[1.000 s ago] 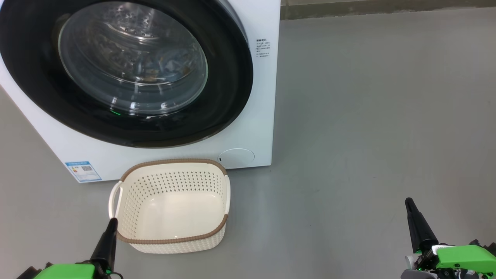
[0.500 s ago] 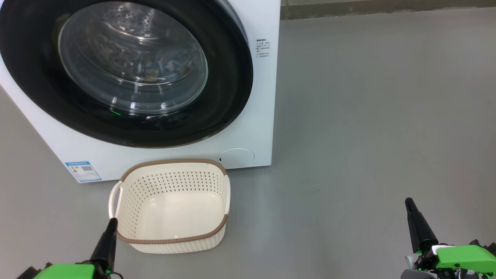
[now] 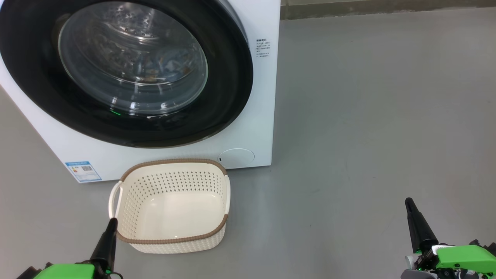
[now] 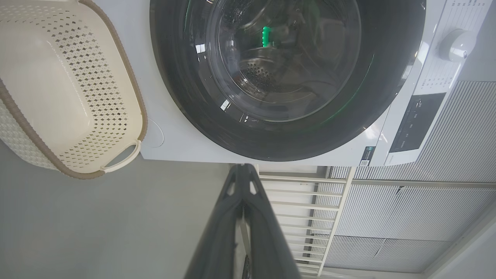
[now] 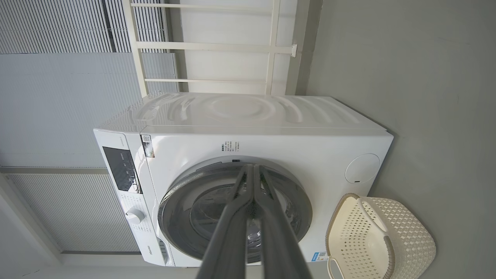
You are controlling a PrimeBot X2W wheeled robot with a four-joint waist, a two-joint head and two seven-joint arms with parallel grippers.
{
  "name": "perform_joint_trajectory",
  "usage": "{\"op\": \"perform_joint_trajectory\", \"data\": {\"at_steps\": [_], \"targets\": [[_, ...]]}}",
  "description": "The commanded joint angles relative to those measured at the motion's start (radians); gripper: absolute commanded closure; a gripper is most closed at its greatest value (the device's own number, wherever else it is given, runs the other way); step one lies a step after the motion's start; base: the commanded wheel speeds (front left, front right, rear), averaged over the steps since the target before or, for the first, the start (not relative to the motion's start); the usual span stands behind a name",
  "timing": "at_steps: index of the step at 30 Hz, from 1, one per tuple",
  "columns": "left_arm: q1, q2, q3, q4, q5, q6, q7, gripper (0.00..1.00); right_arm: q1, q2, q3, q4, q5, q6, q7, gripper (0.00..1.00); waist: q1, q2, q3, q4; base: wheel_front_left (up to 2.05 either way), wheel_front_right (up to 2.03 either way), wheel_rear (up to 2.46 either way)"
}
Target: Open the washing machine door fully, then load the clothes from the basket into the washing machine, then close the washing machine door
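The white washing machine (image 3: pixel 255 116) fills the upper left of the head view, and its black-rimmed door (image 3: pixel 224 97) lies flat against the front, closed. Through the glass bowl I make out bluish clothes (image 3: pixel 170 64) with orange marks inside the drum. The cream basket (image 3: pixel 133 190) with its brown rim stands on the floor before the machine, nothing in it. My left gripper (image 3: pixel 112 221) is shut at the lower left, its tip over the basket's near left corner. My right gripper (image 3: pixel 408 201) is shut at the lower right, far from both. The wrist views show the door (image 4: pixel 186 97) (image 5: pixel 174 201) shut.
Grey floor (image 3: pixel 368 116) spreads wide to the right of the machine. A white railing and ribbed wall panels (image 5: pixel 58 104) stand behind the machine. The control panel and knob (image 5: pixel 133 215) sit on the machine's top front band.
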Motion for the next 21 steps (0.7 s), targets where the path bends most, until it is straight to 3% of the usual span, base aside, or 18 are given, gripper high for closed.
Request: {"op": "perform_joint_trajectory", "data": {"at_steps": [1,21], "targets": [[-0.042,0.019,0.034,-0.019,-0.007,-0.01,0.006,1.0,-0.039,-0.004,0.022,-0.025,0.01,0.002,0.008,1.0,0.0,0.0,0.0,0.0,0.0,0.0,0.0],[-0.042,0.019,0.035,-0.02,-0.007,-0.01,0.006,1.0,-0.039,-0.004,0.022,-0.025,0.01,0.002,0.008,1.0,0.0,0.0,0.0,0.0,0.0,0.0,0.0]]}}
